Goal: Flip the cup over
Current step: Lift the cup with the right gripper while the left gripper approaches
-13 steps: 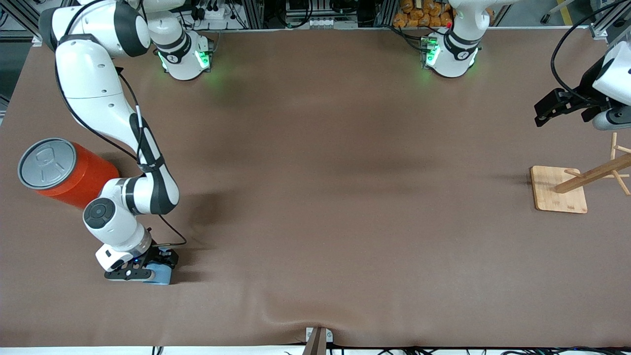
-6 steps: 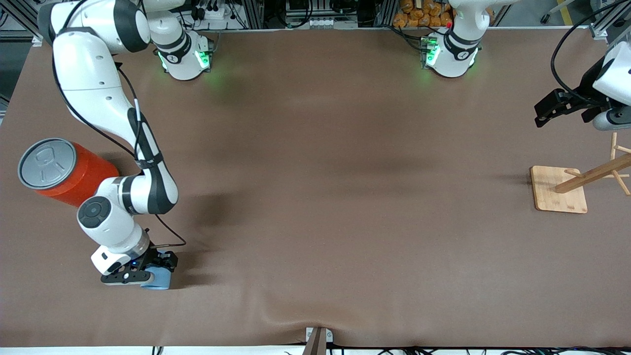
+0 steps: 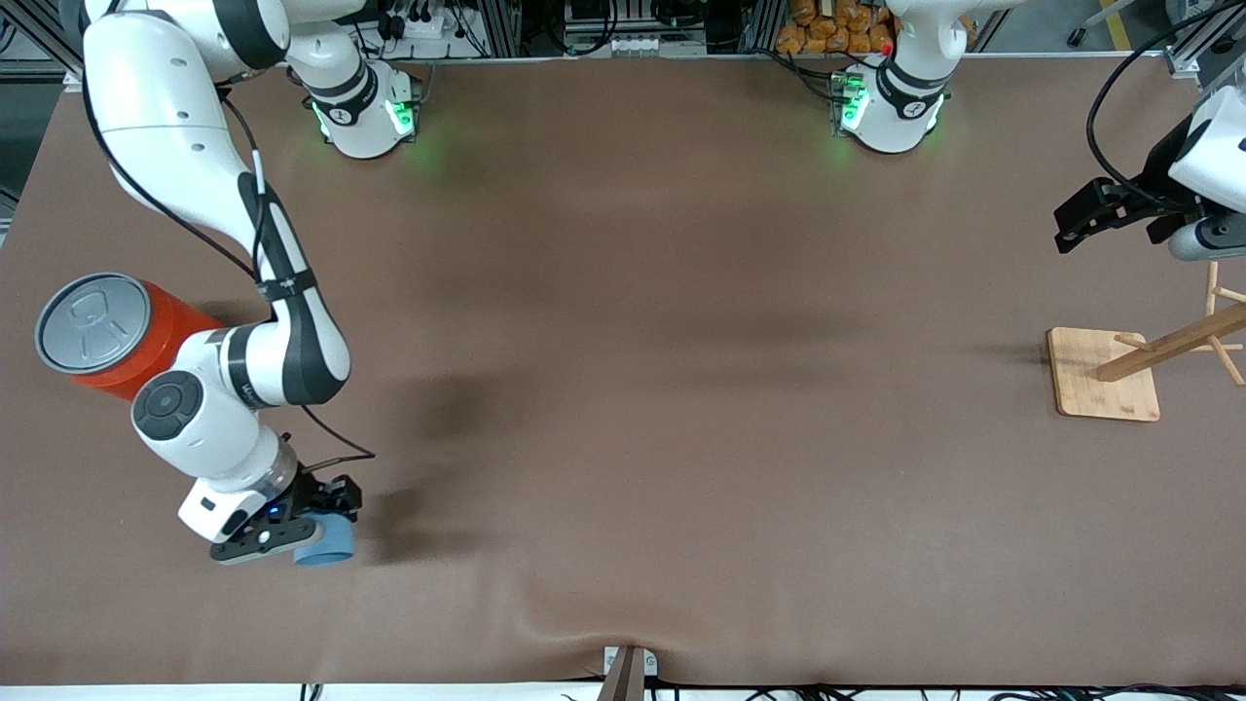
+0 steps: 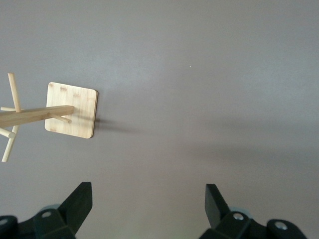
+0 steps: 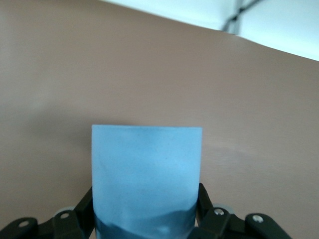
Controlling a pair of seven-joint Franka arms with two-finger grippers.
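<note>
Front view first: we see the right gripper (image 3: pixel 292 534) low over the brown table (image 3: pixel 623 389), at the right arm's end and close to the edge by the camera. Its two fingers squeeze the cup (image 3: pixel 326 543) from both sides. We think the cup is a bit tipped, and it is held clear of the table.

From the right wrist view, the cup (image 5: pixel 146 179) fills the gap between the black fingers (image 5: pixel 208 211), and each finger presses on a side. The flat blue end points away from the wrist.

A big orange can (image 3: pixel 117 339) with a grey lid stands near the right arm, farther from the camera than the cup and apart from it.

Our left gripper (image 3: pixel 1095 214) waits up in the air at the left arm's end of the table. Its fingers (image 4: pixel 79 201) are spread wide with nothing between them. A wooden rack (image 3: pixel 1149 362) stands on the table near it, and it shows in the left wrist view too (image 4: pixel 70 110).
</note>
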